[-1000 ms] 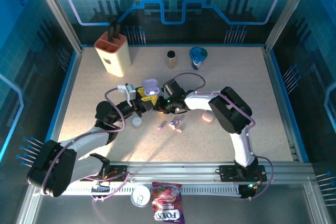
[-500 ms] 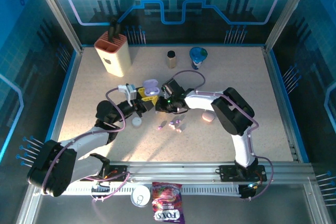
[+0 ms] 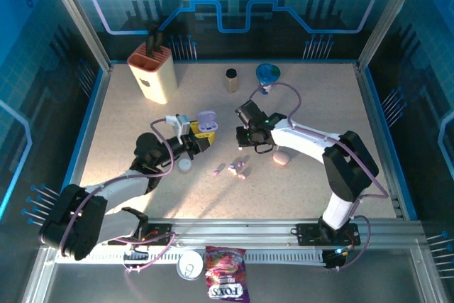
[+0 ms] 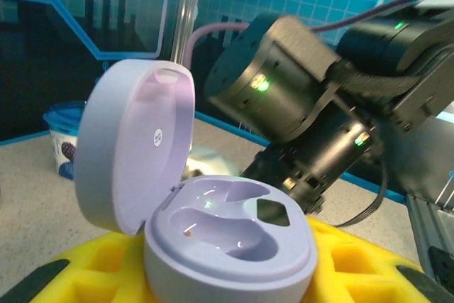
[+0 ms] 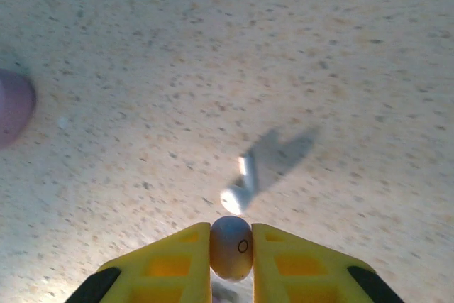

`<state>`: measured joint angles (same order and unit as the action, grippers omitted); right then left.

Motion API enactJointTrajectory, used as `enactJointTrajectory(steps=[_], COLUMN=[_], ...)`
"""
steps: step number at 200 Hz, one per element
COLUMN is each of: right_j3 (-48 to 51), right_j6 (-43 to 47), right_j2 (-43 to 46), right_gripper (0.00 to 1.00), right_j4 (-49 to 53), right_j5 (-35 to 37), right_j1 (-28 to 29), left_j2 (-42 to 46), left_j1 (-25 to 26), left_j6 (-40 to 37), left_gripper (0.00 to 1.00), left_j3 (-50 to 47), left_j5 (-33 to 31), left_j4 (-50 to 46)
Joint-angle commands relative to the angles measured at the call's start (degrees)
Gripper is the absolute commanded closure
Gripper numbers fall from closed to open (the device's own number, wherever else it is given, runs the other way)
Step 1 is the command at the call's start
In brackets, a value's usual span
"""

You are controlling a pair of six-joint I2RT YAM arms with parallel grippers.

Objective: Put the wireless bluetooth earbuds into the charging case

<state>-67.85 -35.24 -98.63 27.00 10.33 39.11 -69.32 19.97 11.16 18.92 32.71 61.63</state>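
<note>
Pinching earbud (image 5: 231,248), right fingers (image 5: 177,257), arm outstretched left

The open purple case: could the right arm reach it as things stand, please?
Probably yes: the case is open, its wells look empty, and the right gripper hangs close by, nothing between.

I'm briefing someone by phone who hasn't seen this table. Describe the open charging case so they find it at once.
From the tan block at the far left of the table, come nearer and right to the left arm's tool. A lilac case sits between its yellow fingers. Unlike the pink case lying shut on the table, its lid stands open.
</note>
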Motion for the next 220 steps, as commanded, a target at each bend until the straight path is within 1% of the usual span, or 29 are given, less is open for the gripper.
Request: enactJointTrajectory(steps=[1,46,88,129,154,171,184,199,220], right_j3=[0.71,0.97,3.42,7.80,8.48,8.05,7.53,7.11,6.14], right_j6=[3.80,6.09,9.10,15.54,18.78,19.83,20.45,21.14,21.98], right_j2=[3.34,8.04,16.82,28.39,32.93,34.11,34.33,34.08,33.12], right_gripper=[0.83,0.84,0.83,0.84,0.84,0.84,0.84,0.84,0.85], right_j4=[7.93,11.76,8.67,-1.13,-5.76,-7.53,-8.48,-9.17,-8.99], right_j5=[7.46,10.28,8.58,-0.38,-8.98,-13.89,-16.93,-18.93,-19.61], right_j1=[-0.44,-0.27,0.43,0.49,0.36,0.44,0.83,1.27,2.08], left_j2=[-1.47,-4.02,-5.92,-8.14,-9.47,-10.29,-10.65,-10.62,-10.49], left_j1=[-0.18,0.99,3.42,4.99,5.26,5.34,5.52,5.52,5.59], left_j6=[-2.10,-3.14,-6.34,-7.65,-7.71,-6.90,-6.38,-5.55,-4.50], left_gripper=[0.68,0.69,0.69,0.71,0.72,0.73,0.72,0.71,0.71], left_j3=[2.34,4.38,5.90,7.43,8.63,9.61,10.00,10.19,10.75], left_j5=[-1.14,-1.44,-1.82,1.54,5.23,8.57,9.79,10.98,13.18], left_j4=[-1.03,-2.29,-5.19,-6.32,-6.68,-6.80,-6.13,-5.37,-5.38])
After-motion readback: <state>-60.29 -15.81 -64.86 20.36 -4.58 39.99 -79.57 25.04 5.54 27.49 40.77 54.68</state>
